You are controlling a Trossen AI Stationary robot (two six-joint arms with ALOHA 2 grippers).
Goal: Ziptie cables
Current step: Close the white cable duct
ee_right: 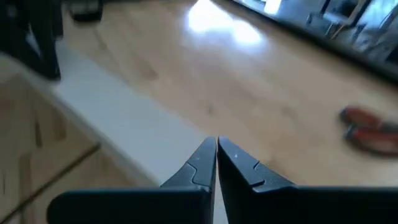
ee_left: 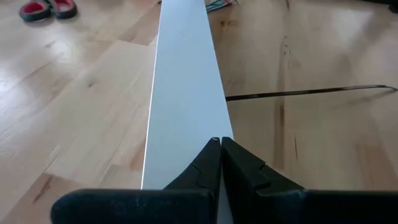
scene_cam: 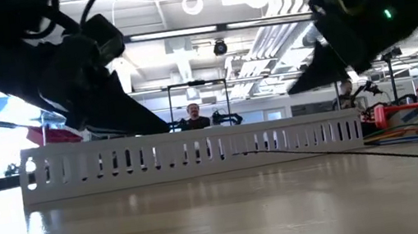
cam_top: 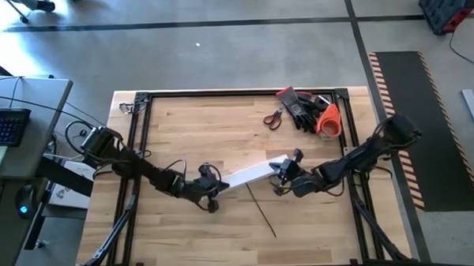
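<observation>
A long white duct (cam_top: 253,173) lies flat on the wooden table, its comb-toothed side showing in the low view (scene_cam: 189,150). My left gripper (cam_top: 213,186) is shut at the duct's left end, and my right gripper (cam_top: 283,175) is shut above its right end. The cables show only as coloured ends beyond the duct's far end (ee_left: 219,5) and as thin coloured wires lying on the table past the duct (scene_cam: 409,135). A thin black ziptie (cam_top: 263,213) lies on the table nearer the near edge. My left gripper (ee_left: 219,140) has its shut fingertips on the duct's smooth white top face (ee_left: 186,93), near its left end, pointing along the duct and slanting down. The duct lies flat on the table. My right gripper (ee_right: 216,142) has its shut fingertips a little above the duct's top face (ee_right: 124,118), near its right end, slanting down from above. They only hover and do not press on it.
Red-handled scissors (cam_top: 274,118), black and red gloves (cam_top: 303,107) and an orange object (cam_top: 329,122) lie near the table's far right corner. A black frame (cam_top: 142,136) borders the tabletop. Bare wood lies near and far of the duct.
</observation>
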